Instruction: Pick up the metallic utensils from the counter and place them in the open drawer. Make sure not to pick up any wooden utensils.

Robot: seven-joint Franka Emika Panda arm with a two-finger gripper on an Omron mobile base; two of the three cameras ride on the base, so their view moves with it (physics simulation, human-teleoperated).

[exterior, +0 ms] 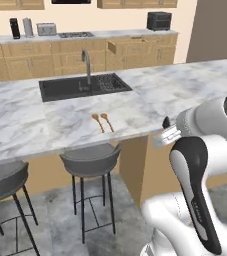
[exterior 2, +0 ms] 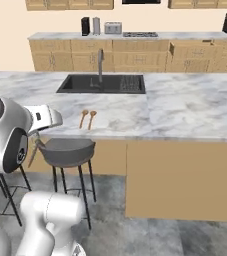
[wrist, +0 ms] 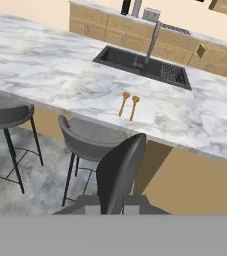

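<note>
My gripper [exterior: 169, 133] [exterior 2: 36, 141] [wrist: 113, 203] hangs off the near edge of the marble counter [exterior: 30, 120] [exterior 2: 185, 110] [wrist: 45, 65], above the floor by the stools. It is shut on a metallic utensil, the knife [wrist: 119, 172]: a dark grey blade rises between the fingertips in the hand view, and a light grey part [exterior 2: 32, 156] hangs below the hand. Two wooden utensils [exterior: 102, 122] [exterior 2: 86, 118] [wrist: 128, 105] lie side by side near the counter's front edge. The open drawer [exterior: 127, 46] [exterior 2: 190, 49] [wrist: 205, 52] juts from the back cabinets.
A black sink [exterior: 80, 87] [exterior 2: 102, 84] with a steel tap sits in the island. Grey stools [exterior: 90, 160] [exterior 2: 67, 150] [wrist: 92, 140] stand under the counter's overhang, right by my hand. A stove, toaster and microwave [exterior: 159, 21] line the back counter.
</note>
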